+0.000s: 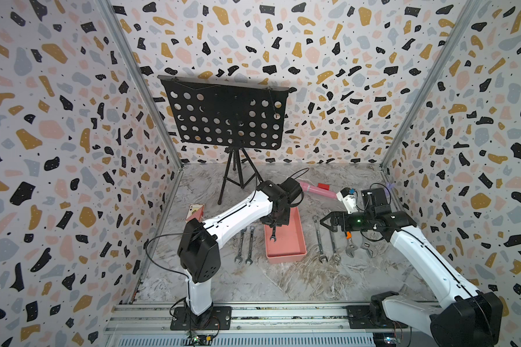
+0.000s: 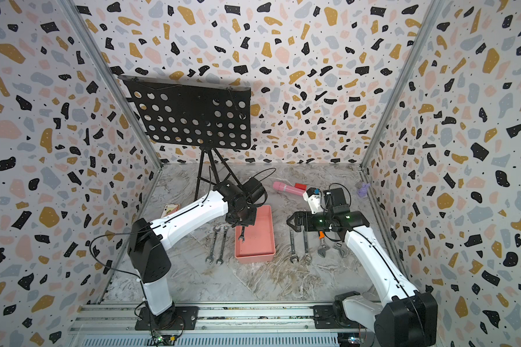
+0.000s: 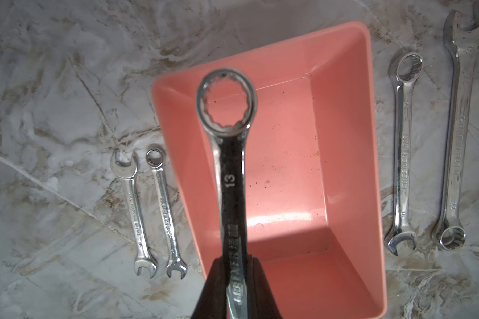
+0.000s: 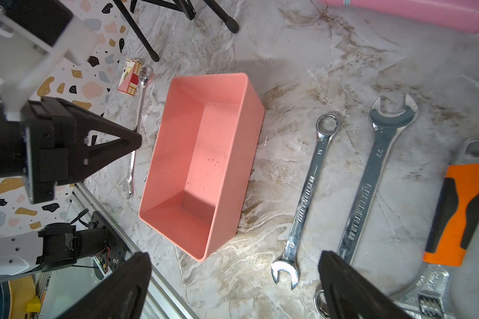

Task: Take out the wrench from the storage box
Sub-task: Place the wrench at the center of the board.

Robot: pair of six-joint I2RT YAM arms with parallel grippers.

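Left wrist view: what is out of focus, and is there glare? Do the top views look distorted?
Left wrist view: the fingers closed on the wrench are dark and blurred, its 13 mark reads sharp, and a glare strip lies on the storage box floor. In a top view, the frame post leans outward, a wide-angle effect.

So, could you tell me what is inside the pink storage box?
Only dark specks: in the right wrist view the floor of the storage box is bare. The left gripper holds the size-13 wrench above it, hiding a strip of floor from its camera.
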